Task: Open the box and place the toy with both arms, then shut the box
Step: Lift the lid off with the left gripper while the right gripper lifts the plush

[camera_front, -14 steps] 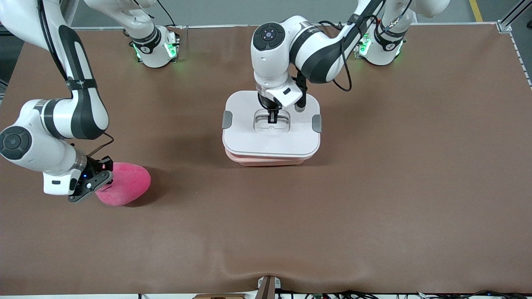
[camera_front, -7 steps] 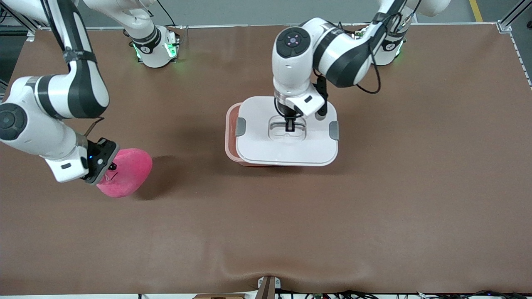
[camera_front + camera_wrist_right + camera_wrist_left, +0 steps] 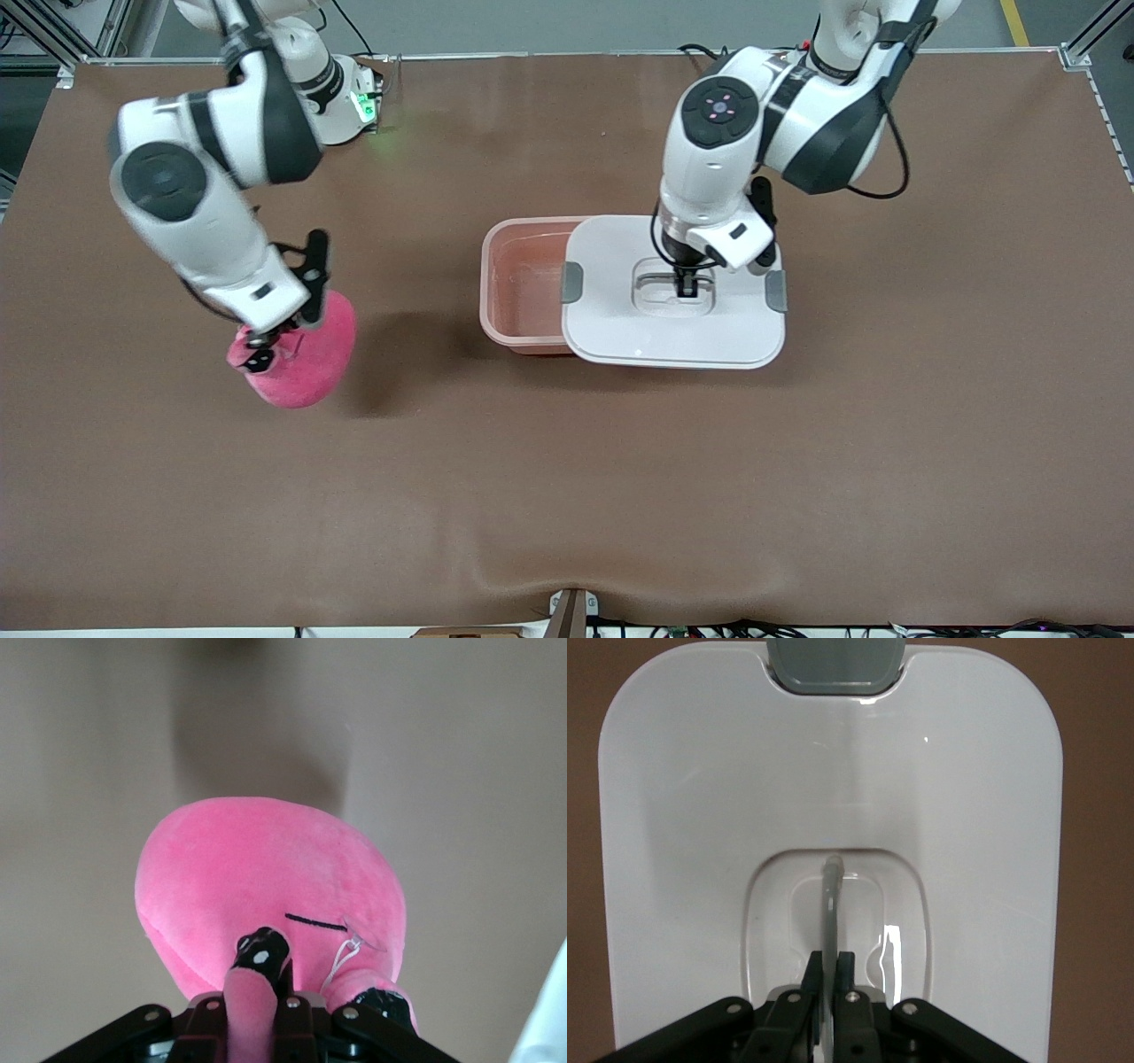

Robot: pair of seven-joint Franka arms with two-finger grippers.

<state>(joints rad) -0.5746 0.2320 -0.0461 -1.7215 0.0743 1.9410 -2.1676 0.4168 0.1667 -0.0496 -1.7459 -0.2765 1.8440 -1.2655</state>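
Observation:
The box's pale pink tub (image 3: 523,283) stands open in the middle of the table. Its white lid (image 3: 620,332) hangs over the tub's end toward the left arm, overlapping that rim. My left gripper (image 3: 687,285) is shut on the lid's thin grey handle (image 3: 830,895) in the recessed top; its fingers (image 3: 830,967) pinch the bar. The bright pink toy (image 3: 306,359) hangs above the table toward the right arm's end. My right gripper (image 3: 261,353) is shut on a protruding pink part of the toy (image 3: 275,877), gripper (image 3: 259,988) tilted over it.
Grey clips (image 3: 572,282) sit on the lid's two ends. The brown table mat (image 3: 567,496) stretches wide between the toy and the tub and toward the front camera. The right arm's green-lit base (image 3: 354,102) stands at the table's back edge.
My left gripper has carried the lid off the tub toward the left arm's end, uncovering part of it. My right gripper has lifted the toy and swung it upright, slightly closer to the tub.

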